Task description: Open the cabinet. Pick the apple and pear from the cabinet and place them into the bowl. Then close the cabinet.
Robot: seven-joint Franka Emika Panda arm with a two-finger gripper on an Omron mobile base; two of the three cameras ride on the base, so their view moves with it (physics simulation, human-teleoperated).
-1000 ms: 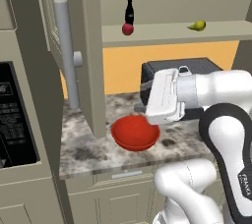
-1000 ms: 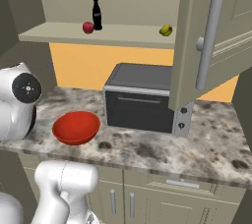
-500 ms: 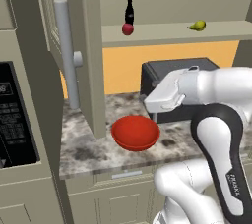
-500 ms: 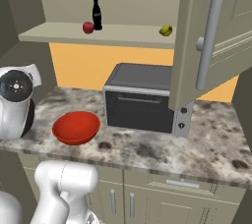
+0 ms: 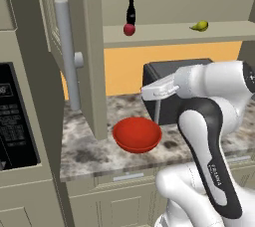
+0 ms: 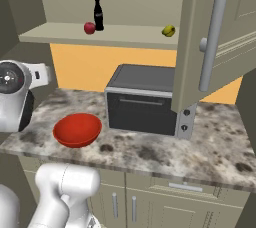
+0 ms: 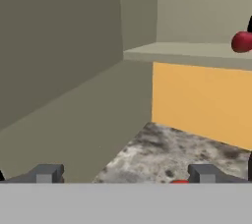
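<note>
The gripper (image 7: 123,175) hovers over the counter with jaws spread wide and empty, probably set to reach up for fruit. Just below sits the glossy red bowl (image 5: 136,134). Beyond, the cabinet (image 6: 210,47) stands open; on its shelf rest the dark-red apple (image 5: 129,30) and, well apart, the yellow-green pear (image 5: 200,25).

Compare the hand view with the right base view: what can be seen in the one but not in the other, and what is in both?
Hand view alone: the open tool, its dark fingertips apart and empty.

Right base view alone: the small yellow-green pear, the dark cola bottle, the black countertop oven, the whole glossy red bowl, and the grey-beige cabinet door, standing open.

Both: the small dark-red apple on the cabinet shelf, the orange wall, the speckled stone counter.
</note>
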